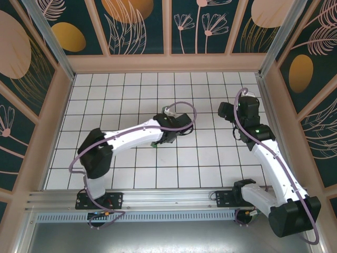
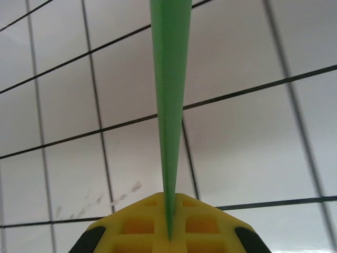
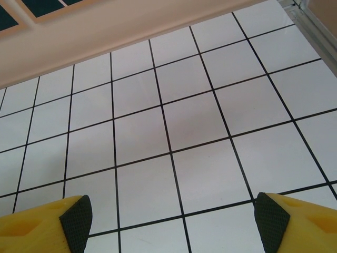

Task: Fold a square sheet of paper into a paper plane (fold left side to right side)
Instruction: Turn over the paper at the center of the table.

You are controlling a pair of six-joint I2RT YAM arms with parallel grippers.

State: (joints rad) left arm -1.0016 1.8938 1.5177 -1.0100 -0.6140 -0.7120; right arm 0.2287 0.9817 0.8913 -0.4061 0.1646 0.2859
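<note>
Green paper plane (image 2: pixel 169 105), edge-on between clamped left jaws, far end cropped.

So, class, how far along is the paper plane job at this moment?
Done: the paper already looks folded into a slim green wedge, seen edge-on. In hand: the left gripper is shut on it; the right gripper is open over bare tiles, holding nothing. Left: whether more folds are needed cannot be told, and the paper is not yet released.

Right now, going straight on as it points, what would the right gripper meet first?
Probably the white, black-gridded tile table surface; no object lies ahead of the open right gripper. Depth is uncertain.
</note>
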